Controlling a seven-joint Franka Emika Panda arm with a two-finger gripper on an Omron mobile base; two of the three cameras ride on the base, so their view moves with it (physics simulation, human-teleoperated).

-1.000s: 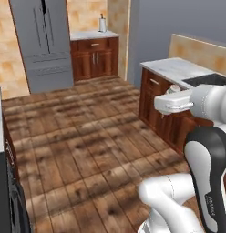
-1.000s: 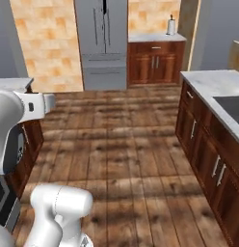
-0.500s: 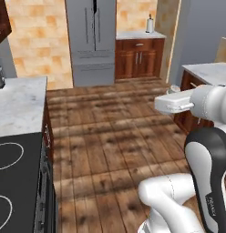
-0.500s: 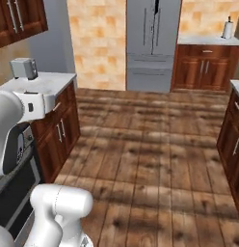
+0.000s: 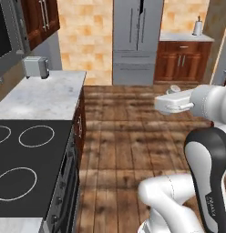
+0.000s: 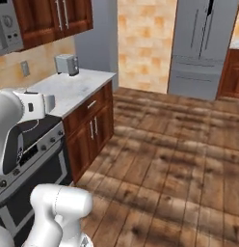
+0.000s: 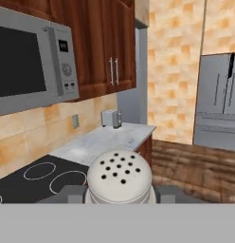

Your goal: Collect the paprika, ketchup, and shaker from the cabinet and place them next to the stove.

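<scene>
My gripper (image 7: 119, 195) is shut on the shaker (image 7: 119, 176), a white-grey cylinder whose perforated top faces the hand camera. The black glass stove (image 7: 41, 178) with white ring burners lies below and to the left of it. From the base, the stove (image 5: 28, 168) is at the lower left, and the hand (image 5: 166, 103) hovers over the floor to its right. In the right base view the hand (image 6: 42, 103) is held above the stove's steel front (image 6: 37, 154). The paprika, the ketchup and the cabinet are out of view.
A marble counter (image 5: 44, 98) with a toaster (image 5: 35, 67) runs beyond the stove. A microwave (image 7: 34, 66) and handled wall cabinets (image 7: 110, 42) hang above. A steel fridge (image 5: 137, 41) stands at the far wall, past the wooden floor (image 6: 169, 159).
The whole picture has swung as the base turned. The stove, counter and toaster have come into view at the left. The gripper stays shut on the shaker.
</scene>
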